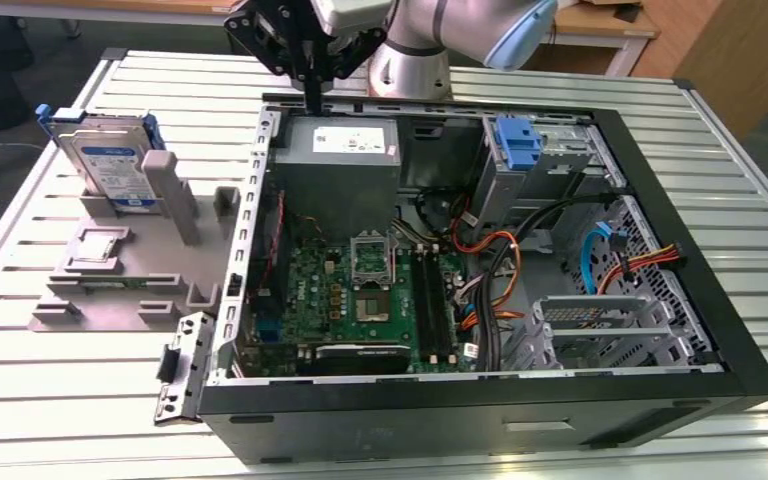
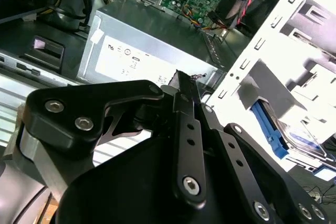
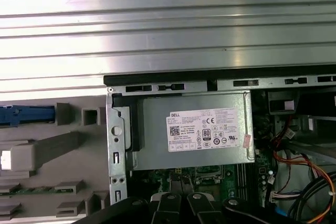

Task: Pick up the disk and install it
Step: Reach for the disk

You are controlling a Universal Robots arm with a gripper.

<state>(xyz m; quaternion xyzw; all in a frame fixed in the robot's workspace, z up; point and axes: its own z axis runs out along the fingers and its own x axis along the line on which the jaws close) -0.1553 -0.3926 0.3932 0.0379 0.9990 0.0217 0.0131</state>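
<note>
In the exterior view the claw [image 1: 315, 104] hangs over the far wall of the case [image 1: 491, 420], above the power supply [image 1: 344, 150]. It is clenched on nothing. The disk [image 1: 107, 165] stands upright in a grey fixture [image 1: 117, 290] on the counter [image 1: 37, 400], at the exterior view's left and well apart from the claw.

In the second wrist view the disk [image 2: 302, 139] sits untouched.

In the first wrist view its blue bracket [image 3: 26, 115] lies beside the case.

By my judgement, pick-up and install are both left.

Exterior view: high, oblique, whole open case [image 1: 491, 415]. Both wrist views: close above, both catch the power supply [image 3: 194, 129].
</note>
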